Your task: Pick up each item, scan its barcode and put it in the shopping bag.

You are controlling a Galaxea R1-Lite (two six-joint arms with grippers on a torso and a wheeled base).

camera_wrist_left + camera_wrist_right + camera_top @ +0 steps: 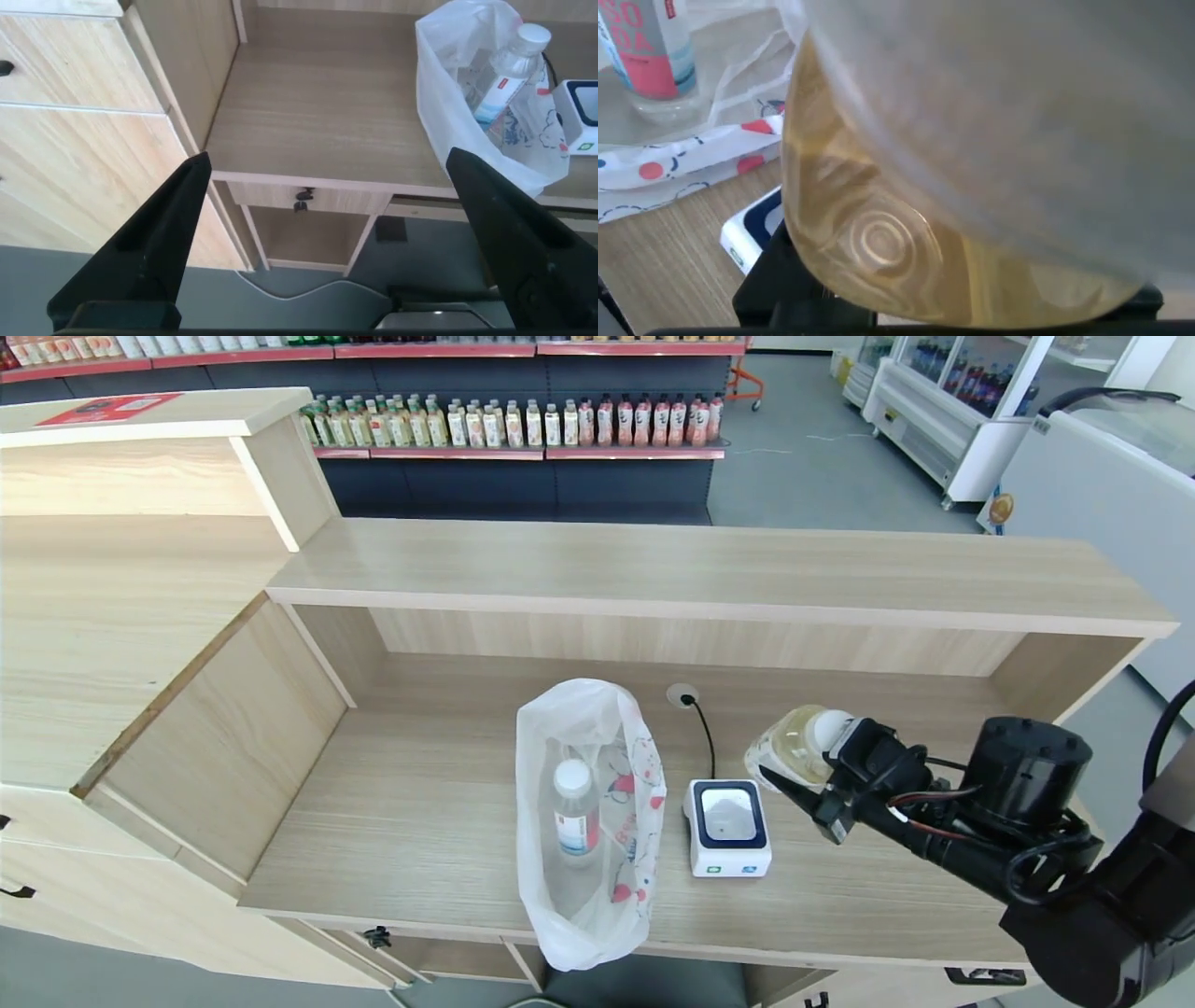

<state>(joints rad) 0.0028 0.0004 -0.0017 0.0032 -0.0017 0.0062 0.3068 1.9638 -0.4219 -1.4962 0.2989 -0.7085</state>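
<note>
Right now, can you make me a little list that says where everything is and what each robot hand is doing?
bag: white, open, standing on the counter
inside the bag: one clear bottle, cap up
scanner: on the counter, just right of the bag
right gripper: jaws shut on a yellow drink bottle, held above the counter beside the scanner
left gripper: jaws open, empty, out in front of the counter

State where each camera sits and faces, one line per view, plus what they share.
Head view: high, facing down at the counter; right gripper holding a yellowish bottle.
Left wrist view: low before the counter, facing it; open left gripper.
Right wrist view: tight against the yellowish bottle, scanner beyond.
Shared: shopping bag with water bottle.
</note>
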